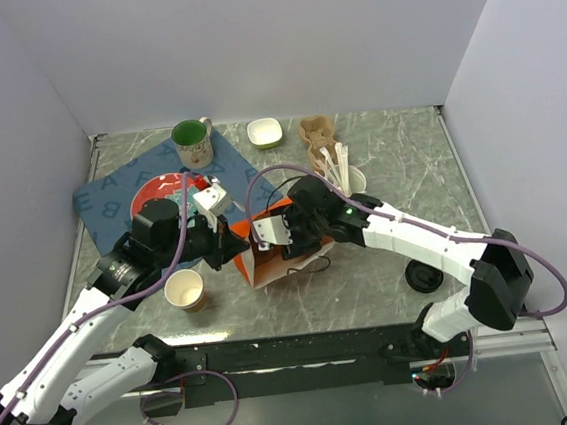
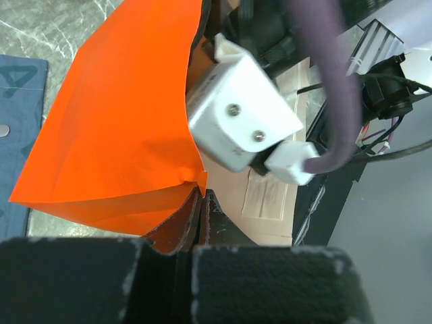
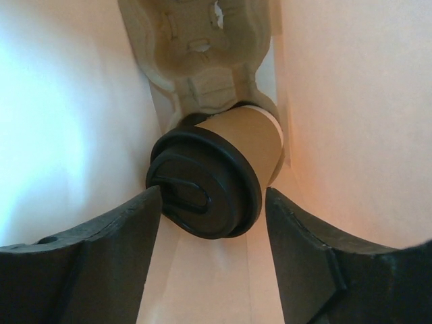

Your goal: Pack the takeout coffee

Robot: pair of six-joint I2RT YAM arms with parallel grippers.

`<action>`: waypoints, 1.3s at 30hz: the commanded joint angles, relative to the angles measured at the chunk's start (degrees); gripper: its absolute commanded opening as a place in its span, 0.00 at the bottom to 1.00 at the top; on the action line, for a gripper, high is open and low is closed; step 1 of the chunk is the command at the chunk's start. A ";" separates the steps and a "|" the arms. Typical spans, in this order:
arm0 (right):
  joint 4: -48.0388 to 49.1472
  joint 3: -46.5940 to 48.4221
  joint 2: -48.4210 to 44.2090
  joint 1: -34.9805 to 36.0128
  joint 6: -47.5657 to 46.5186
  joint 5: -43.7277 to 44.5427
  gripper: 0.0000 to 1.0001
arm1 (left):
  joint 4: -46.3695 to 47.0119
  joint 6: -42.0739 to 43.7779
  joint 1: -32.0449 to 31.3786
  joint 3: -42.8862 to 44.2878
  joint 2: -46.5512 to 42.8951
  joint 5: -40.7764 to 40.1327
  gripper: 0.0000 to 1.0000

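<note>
The takeout coffee (image 3: 233, 152), a brown paper cup with a black lid (image 3: 202, 189), lies tilted inside the orange bag (image 1: 254, 268), its base in a pulp cup carrier (image 3: 199, 54). In the right wrist view my right gripper (image 3: 213, 194) is open inside the bag. Its jaws stand either side of the lid, with a gap on the right side. In the left wrist view my left gripper (image 2: 201, 197) is shut on the bag's (image 2: 115, 135) rim and holds the mouth up. The top view shows my left gripper (image 1: 228, 240) at the bag's left edge and my right gripper (image 1: 278, 243) reaching in.
A lidless tan cup (image 1: 185, 290) stands to the left of the bag, and a loose black lid (image 1: 425, 278) lies at the near right. Behind are a red plate (image 1: 161, 196) on a blue mat (image 1: 111, 194), a green mug (image 1: 192, 141), a small bowl (image 1: 265, 132) and a cup of white stirrers (image 1: 345, 174).
</note>
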 commanded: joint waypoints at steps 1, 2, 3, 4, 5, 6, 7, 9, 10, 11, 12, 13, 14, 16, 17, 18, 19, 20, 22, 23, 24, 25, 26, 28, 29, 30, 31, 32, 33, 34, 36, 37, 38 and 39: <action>0.92 1.25 2.28 -0.61 -0.23 0.35 0.73 | 2.60 -0.74 0.06 -0.47 -0.87 1.86 0.01; 1.27 1.17 2.20 -0.61 -0.23 0.27 0.73 | 2.51 -0.83 0.06 -0.47 -0.87 1.95 0.01; 1.97 1.17 2.20 -0.70 -0.23 0.09 0.74 | 2.51 -0.83 0.06 -0.56 -0.87 1.77 0.01; 1.72 1.17 2.37 -0.61 -0.49 0.00 0.75 | 2.60 -0.83 0.06 -0.56 -0.96 1.77 0.01; 1.37 1.26 2.90 -0.61 -0.93 0.00 0.76 | 2.60 -0.91 0.06 -0.73 -1.05 1.60 0.01; 1.19 1.17 3.08 -0.61 -1.37 0.09 0.76 | 2.69 -0.83 0.06 -0.73 -1.05 1.51 0.01; 1.54 1.08 3.08 -0.61 -1.20 0.00 0.76 | 2.60 -0.74 0.06 -0.73 -1.05 1.42 0.01; 1.54 1.43 3.34 -0.70 -1.20 -0.17 0.75 | 2.60 -0.83 0.06 -0.64 -1.05 1.24 0.01; 1.19 1.69 3.43 -0.70 -1.11 -0.52 0.73 | 2.60 -0.83 0.06 -0.64 -1.05 1.16 0.01; 1.19 1.96 3.60 -0.79 -1.11 -0.61 0.72 | 2.60 -0.83 0.06 -0.64 -1.13 1.16 0.01; 1.10 2.05 3.69 -0.79 -1.20 -0.70 0.65 | 2.60 -0.83 0.06 -0.73 -1.13 1.07 0.01; 1.01 2.13 3.78 -0.70 -1.28 -0.79 0.59 | 2.60 -0.83 0.06 -0.73 -1.13 0.98 0.01; 0.84 2.40 3.87 -0.79 -1.28 -0.88 0.54 | 2.51 -0.74 0.06 -0.65 -1.13 0.98 0.01; 0.49 2.57 3.87 -0.70 -1.28 -1.05 0.38 | 2.08 -0.65 0.06 -0.56 -1.13 0.81 0.01; 0.05 2.84 3.87 -0.79 -1.20 -1.23 0.36 | 2.07 -0.56 0.06 -0.56 -1.22 0.72 0.01; -0.13 3.01 3.87 -0.79 -1.20 -1.32 0.35 | 2.07 -0.56 0.06 -0.56 -1.22 0.63 0.01; -0.39 3.10 3.87 -0.79 -1.02 -1.40 0.34 | 1.99 -0.39 0.06 -0.47 -1.22 0.71 0.01; -0.57 3.02 3.70 -0.87 -1.11 -1.49 0.32 | 1.90 -0.30 0.06 -0.38 -1.13 0.54 0.01; -0.83 3.02 3.69 -0.79 -0.93 -1.76 0.28 | 1.46 -0.04 0.06 -0.29 -0.96 0.45 0.01; -1.10 2.93 3.69 -0.79 -0.93 -1.84 0.27 | 1.37 0.05 0.06 -0.03 -0.96 0.28 0.01; -1.18 3.01 3.78 -0.87 -0.93 -2.11 0.23 | 1.20 0.14 0.06 0.06 -0.96 0.36 0.01; -1.27 2.93 3.70 -0.79 -1.11 -2.11 0.21 | 1.02 0.23 0.06 0.15 -0.96 0.28 0.01; -1.53 3.10 3.87 -0.70 -1.02 -2.20 0.19 | 0.93 0.32 0.06 0.15 -1.05 0.10 0.01; -2.15 3.45 3.96 -0.70 -0.85 -2.63 0.12 | 0.50 0.49 0.06 0.23 -1.05 0.01 0.01; -2.24 3.80 3.96 -0.70 -0.85 -2.55 0.10 | 0.41 0.67 0.06 0.23 -1.05 0.01 0.01; -2.50 3.81 3.96 -0.79 -0.85 -2.55 0.05 | 0.23 0.75 0.06 0.32 -0.96 -0.07 0.01; -2.94 3.89 4.04 -0.79 -0.93 -2.72 0.02 | 0.23 0.76 0.06 0.41 -1.13 0.01 0.01; -3.12 4.07 3.96 -0.70 -1.02 -2.81 0.00 | 0.14 0.58 0.06 0.41 -1.22 0.01 0.01; -3.29 4.16 3.96 -0.70 -1.02 -2.81 0.00 | 0.14 0.58 0.06 0.41 -1.13 0.01 0.01; -3.64 4.33 3.87 -0.70 -1.02 -2.99 0.00 | 0.05 0.58 0.06 0.50 -1.22 -0.07 0.01; -3.65 4.42 4.04 -0.70 -0.76 -2.73 0.00 | -0.21 0.75 0.06 0.59 -1.31 0.01 0.01; -3.47 4.42 3.96 -0.79 -0.50 -2.46 0.02 | -0.30 0.84 0.06 0.50 -1.31 0.01 0.01; -2.43 4.16 3.96 -0.70 -0.32 -1.76 0.08 | -0.30 1.02 0.06 0.41 -1.31 0.19 0.01; -2.16 4.16 4.04 -0.79 -0.32 -1.41 0.23 | -0.39 1.11 0.06 0.41 -1.31 0.10 0.01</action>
